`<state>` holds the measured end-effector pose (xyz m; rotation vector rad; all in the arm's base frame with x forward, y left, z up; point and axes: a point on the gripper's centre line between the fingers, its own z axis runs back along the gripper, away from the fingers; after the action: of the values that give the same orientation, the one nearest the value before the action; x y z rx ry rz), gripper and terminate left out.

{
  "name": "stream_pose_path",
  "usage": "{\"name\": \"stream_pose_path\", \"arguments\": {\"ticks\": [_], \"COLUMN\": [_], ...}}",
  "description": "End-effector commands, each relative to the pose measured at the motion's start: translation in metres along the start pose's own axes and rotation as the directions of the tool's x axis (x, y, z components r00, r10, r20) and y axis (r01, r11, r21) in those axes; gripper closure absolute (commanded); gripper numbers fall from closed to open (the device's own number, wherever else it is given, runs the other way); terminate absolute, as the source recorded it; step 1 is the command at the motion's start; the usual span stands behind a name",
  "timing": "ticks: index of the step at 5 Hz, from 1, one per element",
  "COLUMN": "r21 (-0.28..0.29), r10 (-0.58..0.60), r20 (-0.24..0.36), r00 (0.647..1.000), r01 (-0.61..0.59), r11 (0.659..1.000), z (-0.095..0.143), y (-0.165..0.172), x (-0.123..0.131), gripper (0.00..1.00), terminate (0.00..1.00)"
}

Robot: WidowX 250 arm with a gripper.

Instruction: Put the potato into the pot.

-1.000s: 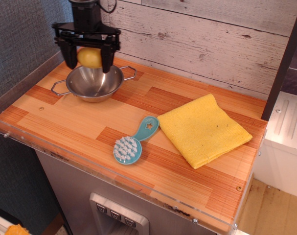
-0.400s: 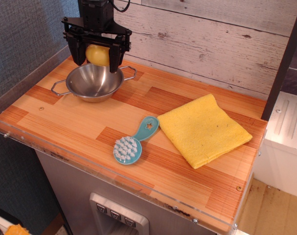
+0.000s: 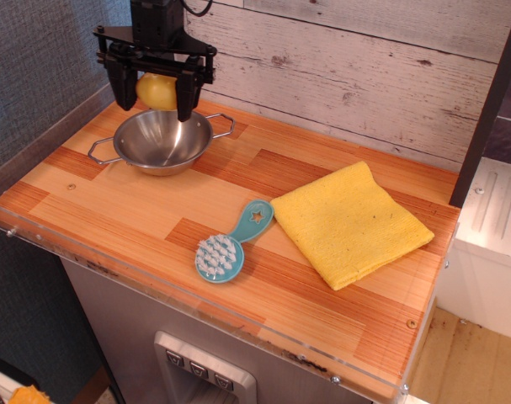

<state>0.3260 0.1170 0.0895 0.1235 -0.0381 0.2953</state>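
The pale yellow potato (image 3: 157, 91) is held between the two black fingers of my gripper (image 3: 154, 105), which is shut on it. It hangs in the air just above the back part of the pot (image 3: 161, 141). The pot is a shiny steel bowl with two wire loop handles. It stands on the wooden counter at the far left and looks empty inside.
A teal scrub brush (image 3: 227, 247) lies near the counter's middle front. A folded yellow cloth (image 3: 349, 220) lies to its right. A white plank wall (image 3: 364, 67) runs behind the counter. A clear plastic rim (image 3: 154, 290) edges the front.
The gripper with the potato rose and shifted right, then moved back left. It now hangs slightly higher over the pot than one second ago. The grip has not changed.
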Motion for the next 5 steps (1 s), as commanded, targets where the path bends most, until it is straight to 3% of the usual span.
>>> {"name": "stream_pose_path", "arguments": {"ticks": [1, 2, 5], "r21": [-0.029, -0.036, -0.036], "r10": [0.076, 0.093, 0.035], "r20": [0.062, 0.044, 0.047], "r00": [0.995, 0.995, 0.998], "r01": [-0.075, -0.091, -0.033], "r11": [0.997, 0.995, 0.999], "z": [0.0119, 0.0165, 0.0149], "y": [0.0111, 0.0130, 0.0129], "x": [-0.0063, -0.0093, -0.0104], "gripper": [1.00, 0.00, 0.00], "terminate": [0.00, 0.00, 0.00]}}
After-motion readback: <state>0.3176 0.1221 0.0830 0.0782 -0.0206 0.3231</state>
